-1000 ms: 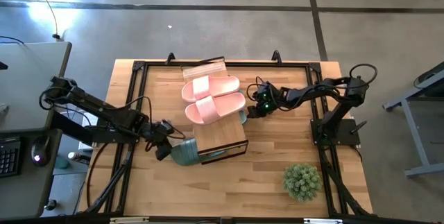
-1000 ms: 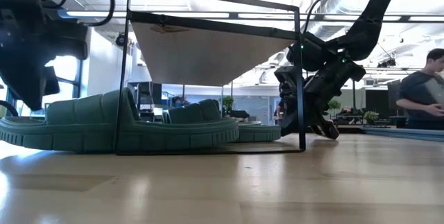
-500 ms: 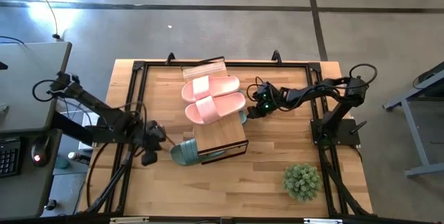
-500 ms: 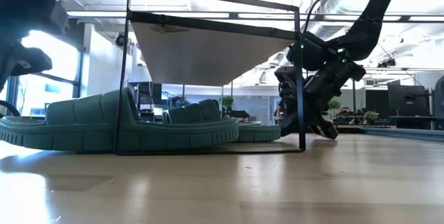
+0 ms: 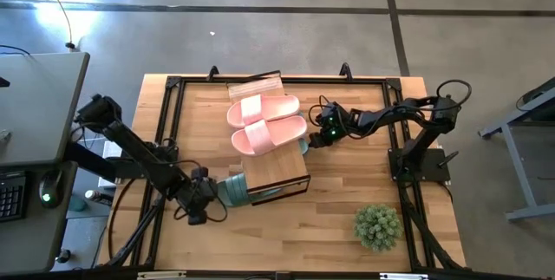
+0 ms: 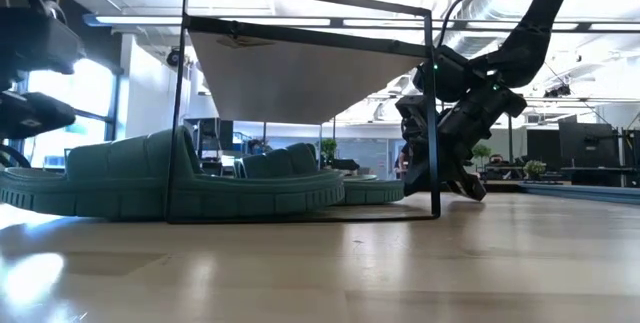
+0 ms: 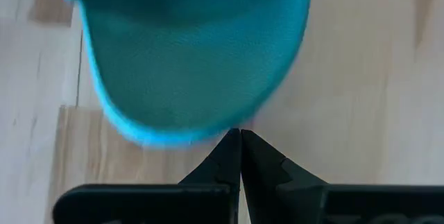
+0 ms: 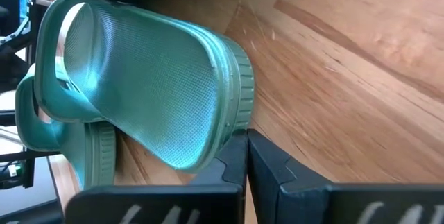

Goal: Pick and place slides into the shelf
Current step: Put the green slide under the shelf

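Pushing green slides (image 5: pixel 232 191) under shelf (image 5: pixel 276 169). Left gripper (image 7: pixel 240 138) closed, empty, at toe end; right gripper (image 8: pixel 246 141) closed, empty. Next: nudge deeper.

You find no readable text, label, brand, number or sign in any view. The slides (image 5: pixel 264 124) and the shelf (image 5: pixel 286 172) show you none.

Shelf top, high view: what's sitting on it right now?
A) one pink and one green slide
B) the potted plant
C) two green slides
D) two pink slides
D: the high view shows two pink slides lying side by side on the wood top of the shelf, while the green slides sit underneath on the table and the potted plant stands apart near the table's corner.
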### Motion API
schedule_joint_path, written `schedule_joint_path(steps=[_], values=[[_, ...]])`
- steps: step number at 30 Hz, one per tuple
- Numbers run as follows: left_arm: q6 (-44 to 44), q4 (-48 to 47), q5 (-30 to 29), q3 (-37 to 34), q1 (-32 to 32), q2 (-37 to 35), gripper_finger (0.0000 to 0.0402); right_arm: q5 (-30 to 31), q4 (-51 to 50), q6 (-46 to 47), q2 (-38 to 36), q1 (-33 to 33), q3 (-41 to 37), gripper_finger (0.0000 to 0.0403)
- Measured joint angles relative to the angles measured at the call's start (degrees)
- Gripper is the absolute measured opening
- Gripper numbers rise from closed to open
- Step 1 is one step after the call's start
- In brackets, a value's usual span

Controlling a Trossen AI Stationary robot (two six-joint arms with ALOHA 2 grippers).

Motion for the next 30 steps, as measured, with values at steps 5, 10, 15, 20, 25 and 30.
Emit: schedule_joint_path(steps=[5, 10, 15, 20, 25, 30], values=[[-0.14, 3.98, -0.01, 0.06, -0.07, 3.15, 0.0000, -0.27, 0.03, 0.17, 0.00, -0.02, 0.00, 0.0000], [-3.93, -0.95, -0.69, 0.10, -0.98, 2.45, 0.0000, -0.32, 0.04, 0.11, 0.00, -0.02, 0.00, 0.0000], [-0.15, -1.08, -2.78, 1.65, -0.73, 2.21, 0.0000, -0.29, 0.05, 0.01, 0.00, -0.02, 0.00, 0.0000], [0.03, 0.74, -6.26, 1.99, -0.79, 2.27, 0.0000, -0.26, 0.07, -0.15, 0.00, -0.04, 0.00, 0.0000], [-0.39, 2.21, -7.34, 2.01, 0.20, 3.69, 0.0000, -0.29, 0.07, -0.37, 0.00, -0.04, 0.00, 0.0000], [0.86, 4.85, -7.12, 1.99, 2.22, 5.24, 0.0000, -0.77, 0.09, -0.57, 0.00, -0.04, 0.00, 0.0000]])
